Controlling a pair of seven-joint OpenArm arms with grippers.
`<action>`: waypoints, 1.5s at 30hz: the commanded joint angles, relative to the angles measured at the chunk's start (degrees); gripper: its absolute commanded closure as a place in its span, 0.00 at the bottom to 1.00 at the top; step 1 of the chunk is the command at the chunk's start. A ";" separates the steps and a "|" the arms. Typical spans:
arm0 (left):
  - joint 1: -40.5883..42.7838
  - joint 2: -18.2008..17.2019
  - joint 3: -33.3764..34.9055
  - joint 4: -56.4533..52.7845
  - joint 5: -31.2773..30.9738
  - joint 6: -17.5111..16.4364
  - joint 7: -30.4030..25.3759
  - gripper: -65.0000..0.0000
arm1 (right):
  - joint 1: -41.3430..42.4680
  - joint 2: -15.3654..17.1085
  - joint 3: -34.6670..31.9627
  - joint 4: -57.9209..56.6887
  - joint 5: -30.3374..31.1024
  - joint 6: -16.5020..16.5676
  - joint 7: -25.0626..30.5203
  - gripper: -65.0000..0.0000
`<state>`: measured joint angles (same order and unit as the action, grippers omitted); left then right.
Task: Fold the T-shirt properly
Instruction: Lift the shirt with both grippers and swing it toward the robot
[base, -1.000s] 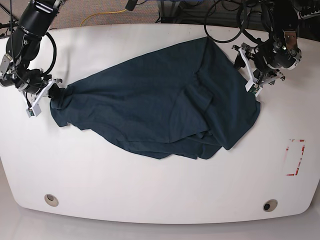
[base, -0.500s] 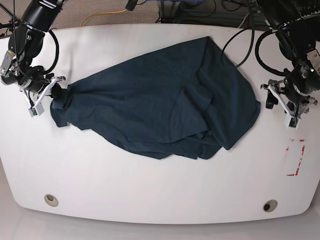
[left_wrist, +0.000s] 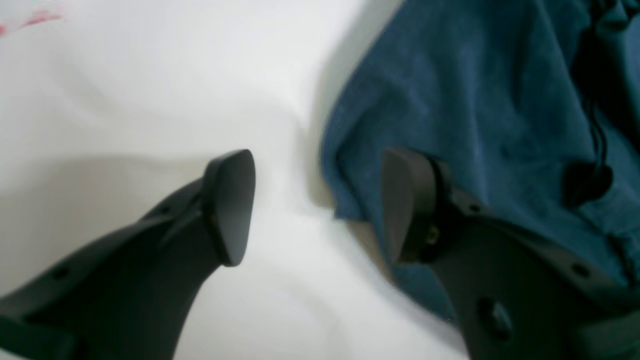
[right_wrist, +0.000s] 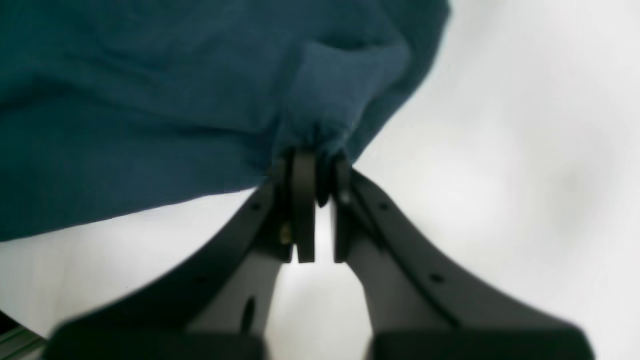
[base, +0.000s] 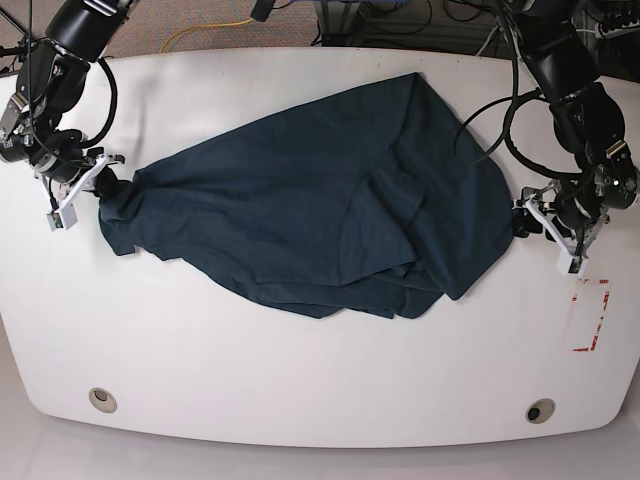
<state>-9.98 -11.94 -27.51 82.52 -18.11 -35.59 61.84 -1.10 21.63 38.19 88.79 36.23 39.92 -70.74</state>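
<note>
Pinching the crumpled navy-teal cotton T-shirt (base: 310, 215) at left, our right gripper (right_wrist: 314, 182) holds fabric — left gripper (left_wrist: 317, 205) wide, empty; no fold made yet.

no readable text, labels or numbers anywhere

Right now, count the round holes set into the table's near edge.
2. One hole sits near the table's front-left corner in the base view, the other hole near its front-right corner. The T-shirt could hide more.
</note>
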 joint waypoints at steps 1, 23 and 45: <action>-1.41 -0.76 0.65 -0.89 -1.19 -0.14 -1.76 0.43 | 0.80 1.19 0.09 1.01 1.44 0.08 0.89 0.96; -2.20 -0.76 7.16 -14.70 -1.19 3.81 -11.78 0.49 | 1.24 1.01 5.54 0.92 1.53 0.08 0.89 0.96; -0.35 -2.78 1.70 5.44 -1.28 3.46 -1.32 1.00 | 0.71 0.92 11.43 0.66 1.53 0.08 0.81 0.95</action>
<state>-9.61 -13.82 -25.63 85.45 -18.94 -32.16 61.34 -0.43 20.95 48.10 88.58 37.32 39.94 -70.81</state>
